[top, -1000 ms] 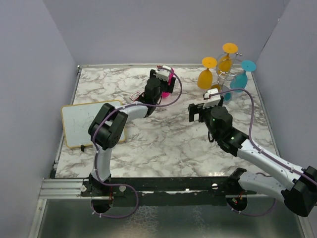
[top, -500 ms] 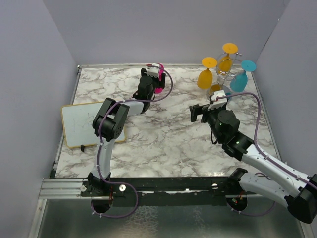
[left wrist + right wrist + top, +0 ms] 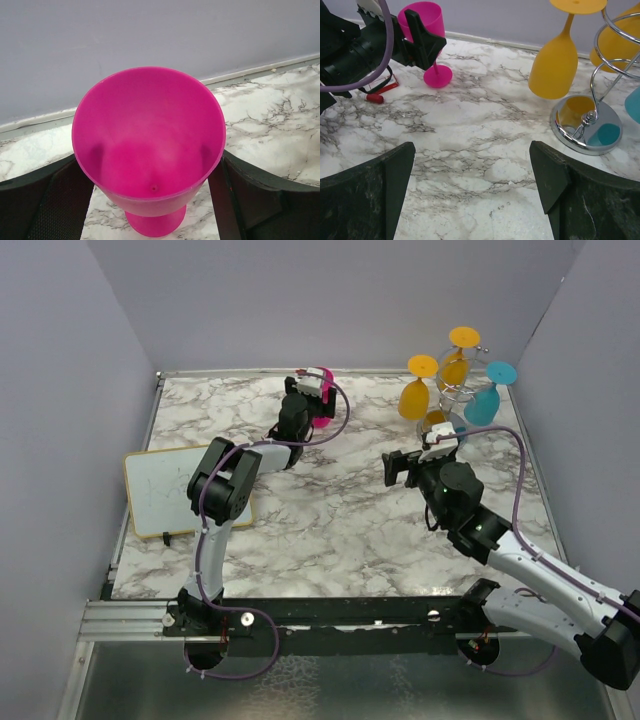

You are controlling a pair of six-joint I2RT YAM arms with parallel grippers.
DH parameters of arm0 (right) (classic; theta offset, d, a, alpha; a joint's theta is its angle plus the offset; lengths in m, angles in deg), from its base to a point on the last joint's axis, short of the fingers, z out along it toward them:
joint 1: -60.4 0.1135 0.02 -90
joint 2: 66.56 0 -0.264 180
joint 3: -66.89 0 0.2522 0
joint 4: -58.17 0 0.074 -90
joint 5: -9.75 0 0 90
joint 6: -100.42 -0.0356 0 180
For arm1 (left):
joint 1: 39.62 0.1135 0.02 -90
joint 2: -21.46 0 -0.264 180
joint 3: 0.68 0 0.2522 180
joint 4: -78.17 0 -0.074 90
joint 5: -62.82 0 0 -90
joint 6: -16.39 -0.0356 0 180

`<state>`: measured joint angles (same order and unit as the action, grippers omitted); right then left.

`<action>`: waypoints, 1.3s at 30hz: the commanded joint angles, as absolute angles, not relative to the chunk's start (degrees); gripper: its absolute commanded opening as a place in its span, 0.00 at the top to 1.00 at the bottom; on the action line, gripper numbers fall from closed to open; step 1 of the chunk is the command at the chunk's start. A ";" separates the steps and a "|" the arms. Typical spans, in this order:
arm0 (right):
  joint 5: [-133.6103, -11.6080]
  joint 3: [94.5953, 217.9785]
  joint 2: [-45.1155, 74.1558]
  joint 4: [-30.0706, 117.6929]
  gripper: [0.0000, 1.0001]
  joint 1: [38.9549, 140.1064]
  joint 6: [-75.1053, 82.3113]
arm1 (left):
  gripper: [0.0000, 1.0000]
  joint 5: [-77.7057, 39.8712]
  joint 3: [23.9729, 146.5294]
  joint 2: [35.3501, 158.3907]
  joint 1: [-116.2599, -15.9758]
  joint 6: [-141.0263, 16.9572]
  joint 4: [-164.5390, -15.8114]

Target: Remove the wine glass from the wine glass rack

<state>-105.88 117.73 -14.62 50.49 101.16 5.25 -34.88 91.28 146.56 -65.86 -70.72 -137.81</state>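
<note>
Since half a second ago little is shifted: the left gripper (image 3: 149, 159) is found at the same far spot, with the pink wine glass (image 3: 148, 135) between its fingers. The glass is set upright on the bench (image 3: 330, 520), well apart from the wine glass rack (image 3: 587, 120), so removal is judged done and release pending. The fingers are pressed against the bowl on both sides. The right gripper (image 3: 470, 165) is spread and empty near the rack base. Foot contact is shown only by the right wrist view, finger contact only by the left. An orange glass (image 3: 414, 398) and a teal glass (image 3: 482, 405) are seen hanging inverted.
</note>
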 commanded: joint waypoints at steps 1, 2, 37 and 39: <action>-104.84 118.03 -16.22 51.54 0.00 100.92 4.79 | 0.17 -34.30 90.77 148.01 -65.47 -69.66 -140.54; -104.88 117.99 -16.32 51.53 0.00 100.92 4.79 | 0.17 -34.30 90.15 148.15 -65.51 -69.54 -140.56; -103.41 123.15 -24.37 41.92 0.00 100.92 1.79 | 0.01 -30.20 72.72 120.93 -64.07 -50.12 -115.30; -104.79 124.49 -25.23 38.88 0.00 100.92 0.94 | 0.01 -26.99 70.14 116.08 -64.07 -48.16 -113.38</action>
<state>-102.27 121.19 -23.08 44.37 101.16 2.87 -33.11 74.31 124.22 -64.20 -55.70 -119.01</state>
